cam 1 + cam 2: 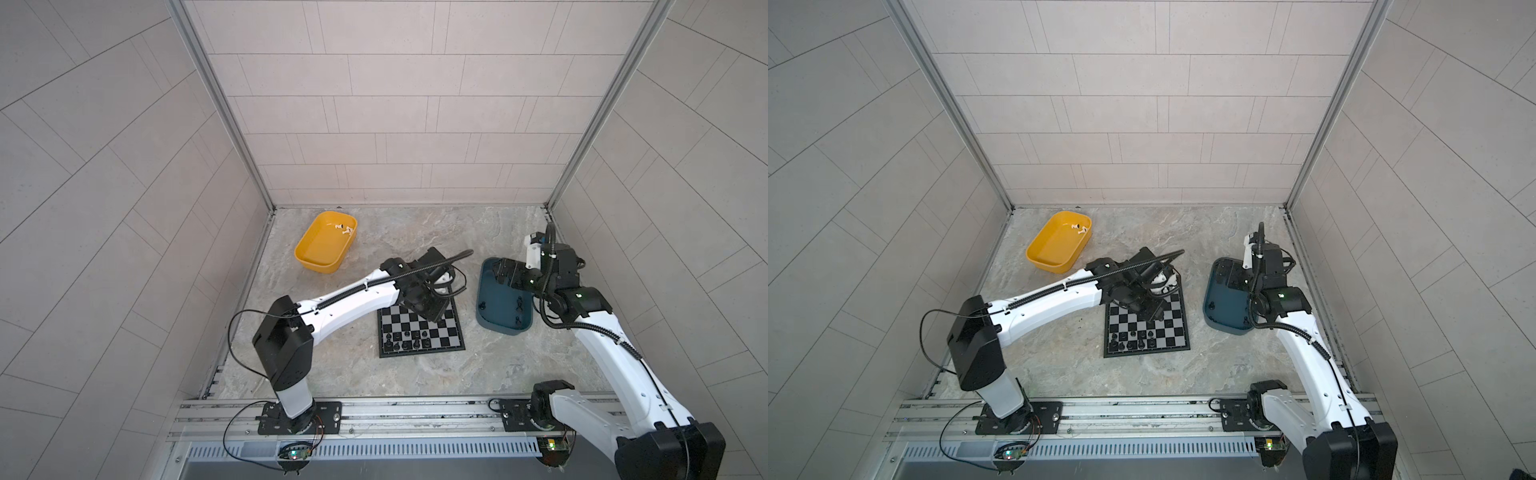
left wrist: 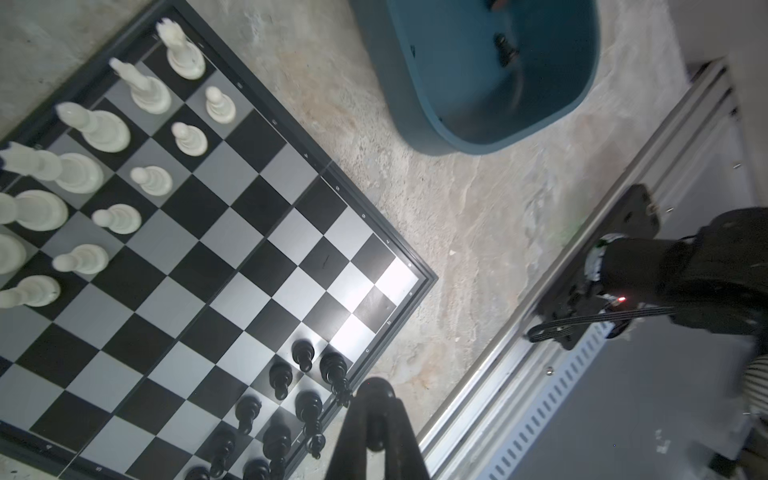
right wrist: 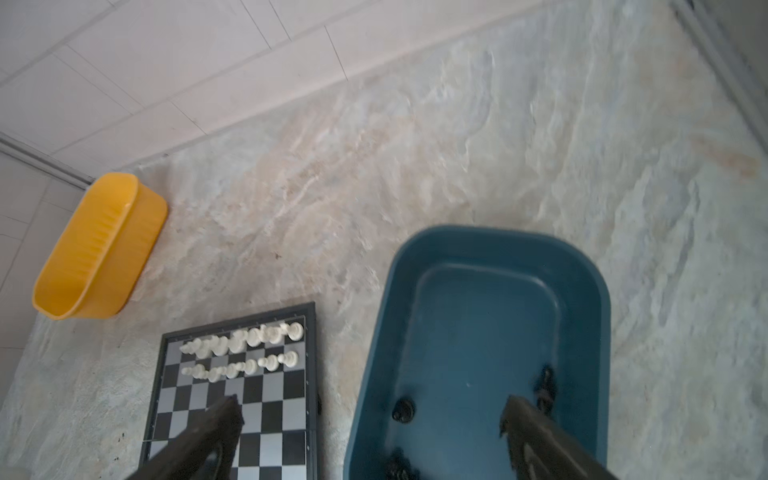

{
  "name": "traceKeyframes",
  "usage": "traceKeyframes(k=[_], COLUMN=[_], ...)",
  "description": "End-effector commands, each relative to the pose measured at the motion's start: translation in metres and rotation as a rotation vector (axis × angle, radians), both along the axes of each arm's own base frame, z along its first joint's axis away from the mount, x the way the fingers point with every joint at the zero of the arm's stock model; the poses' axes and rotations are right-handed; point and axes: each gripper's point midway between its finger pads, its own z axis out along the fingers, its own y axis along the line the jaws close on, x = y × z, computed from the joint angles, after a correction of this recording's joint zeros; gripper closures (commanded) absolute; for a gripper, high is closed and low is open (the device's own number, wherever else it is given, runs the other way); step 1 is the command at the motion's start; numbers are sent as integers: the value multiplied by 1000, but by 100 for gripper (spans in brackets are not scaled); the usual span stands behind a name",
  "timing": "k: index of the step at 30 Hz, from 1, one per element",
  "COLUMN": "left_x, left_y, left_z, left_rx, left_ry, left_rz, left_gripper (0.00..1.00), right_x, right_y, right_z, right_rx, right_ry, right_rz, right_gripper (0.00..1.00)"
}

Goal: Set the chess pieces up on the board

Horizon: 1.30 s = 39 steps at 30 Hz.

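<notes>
The board [image 1: 449,332] lies mid-table in both top views. In the left wrist view, white chess pieces [image 2: 99,131] fill two rows at its far side, and several black ones [image 2: 307,403] stand in its near corner. My left gripper [image 2: 376,399] hovers shut and empty over the board's edge by the black pieces, and it hides the white rows in a top view [image 1: 432,309]. My right gripper [image 3: 372,415] hangs open over the teal tray [image 3: 478,332], where loose black pieces [image 3: 403,409] lie. Nothing is between its fingers.
A yellow tray [image 1: 320,249] with a few white pieces [image 1: 343,228] sits at the back left. The teal tray [image 1: 494,303] stands just right of the board. Walls close in the table on three sides, and a metal rail [image 1: 374,415] runs along the front.
</notes>
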Motion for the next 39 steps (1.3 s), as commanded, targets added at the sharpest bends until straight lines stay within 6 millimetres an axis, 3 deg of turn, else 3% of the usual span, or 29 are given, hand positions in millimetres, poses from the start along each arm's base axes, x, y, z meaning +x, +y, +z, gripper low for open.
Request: traceKeyframes(k=[1,4,14,33,39], left_x=[10,8,6,-8,-8], left_y=[6,3,1,4,2], left_z=[-22,-41,-78,-100,-99], left_rx=[130,155,205,257,253], left_ry=[-76,-57,-17,24,25], left_rz=[-25,-22,-19,-39,-40], left_gripper=[100,100,100,100,91], right_x=[-14,-16,-15,-13,-13], right_y=[2,2,3,0,0], right_z=[-14,-17,-14,-18,-18], right_rx=[57,57,69,72,71], right_ry=[65,66,43,47,47], right_rz=[-24,-19,-7,-12,-12], right_gripper=[1,1,1,0,0])
